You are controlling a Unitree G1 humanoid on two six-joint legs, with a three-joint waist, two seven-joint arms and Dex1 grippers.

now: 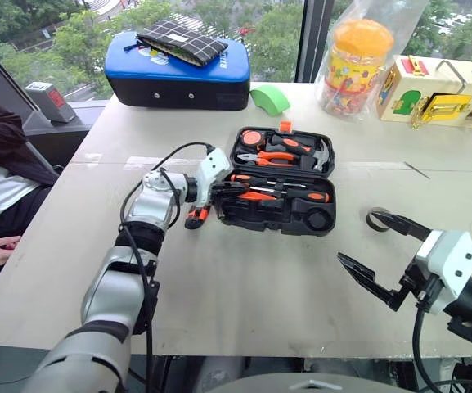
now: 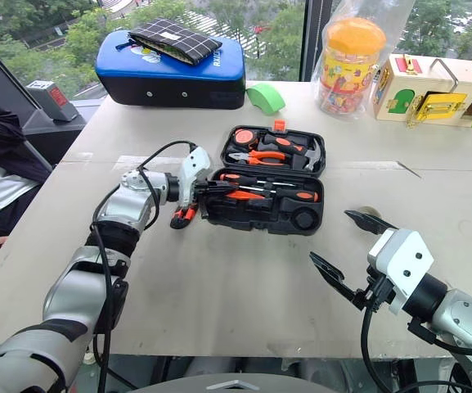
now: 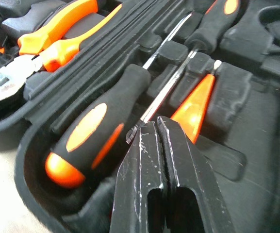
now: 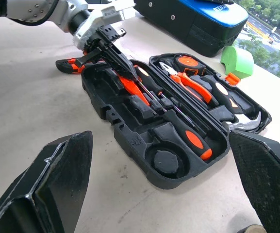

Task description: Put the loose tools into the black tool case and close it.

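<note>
Left wrist view shows the left gripper [image 3: 158, 127] with fingers closed together, holding nothing, over the open black tool case [image 1: 244, 217] on the counter [image 1: 260, 303]. Two screwdrivers [image 3: 93, 133] and the tester screwdriver [image 3: 194, 108] lie inside; the utility knife [image 1: 196, 217] lies beside the case. The right gripper [image 1: 383, 254] has fingers wide open, empty.

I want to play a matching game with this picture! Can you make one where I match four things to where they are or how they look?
Things:
1. black tool case
2. utility knife
3. left pincer
4. right pincer

States:
A. shut, reaching into the case
B. lying on the table beside the case
C. lid open, tools inside
D. wide open, holding nothing

Pairs: 1-C, 2-B, 3-A, 4-D
</note>
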